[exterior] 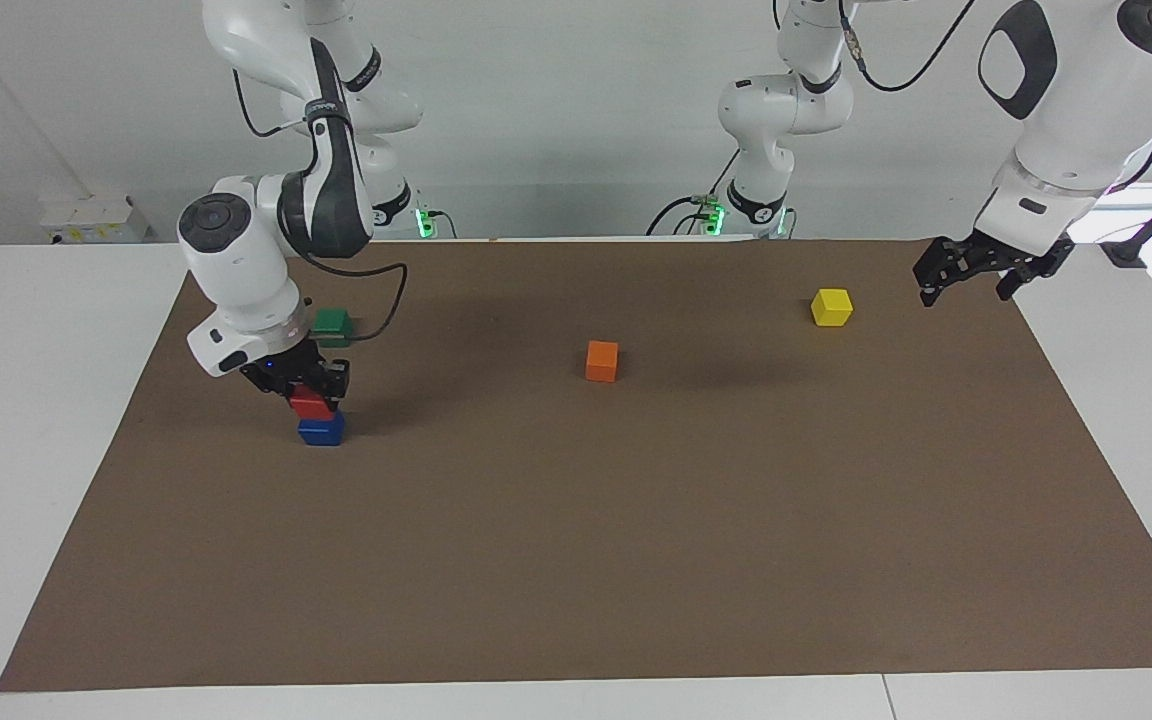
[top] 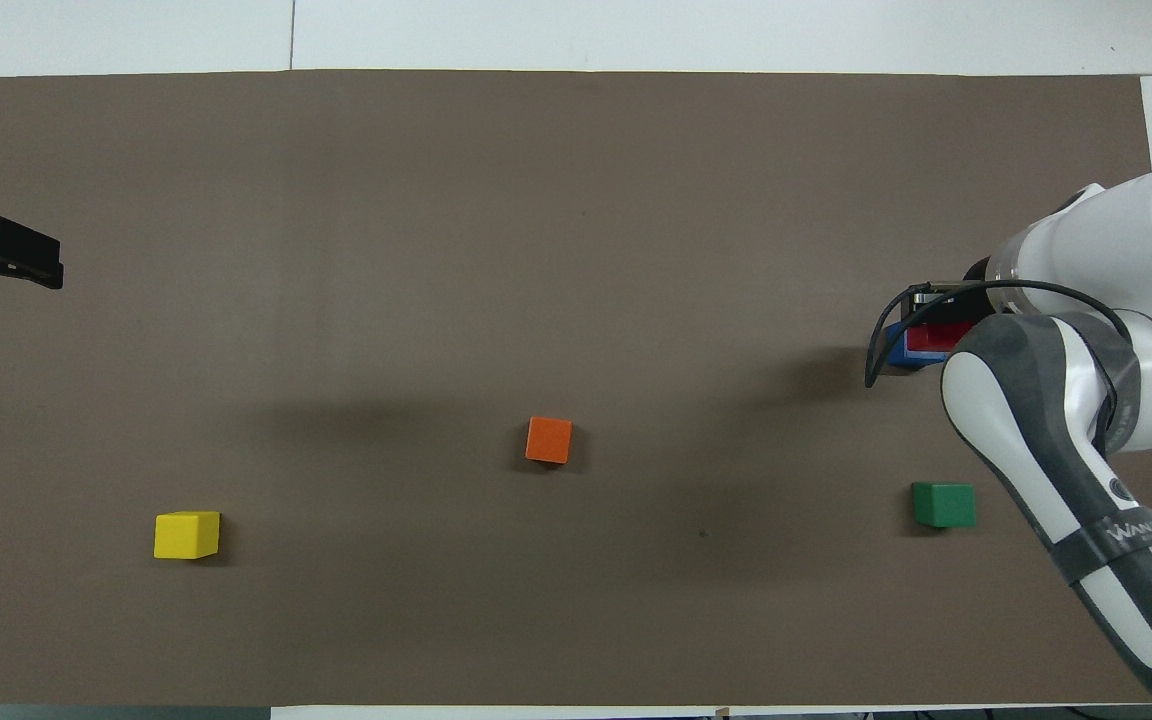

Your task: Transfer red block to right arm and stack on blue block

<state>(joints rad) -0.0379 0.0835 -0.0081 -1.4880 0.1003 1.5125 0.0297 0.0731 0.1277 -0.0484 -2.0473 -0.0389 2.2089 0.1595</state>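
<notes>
Stacking is the step in hand: at the left of the facing view the right claw [exterior: 315,392] grips the red block [exterior: 311,403], which is being lowered above the blue block [exterior: 321,430], not yet resting on it. Next, I judge, the claw should set the red block down, let go and lift straight up without nudging the pair. The left claw [exterior: 971,270] waits spread open at upper right, over the counter [exterior: 636,560] edge.
</notes>
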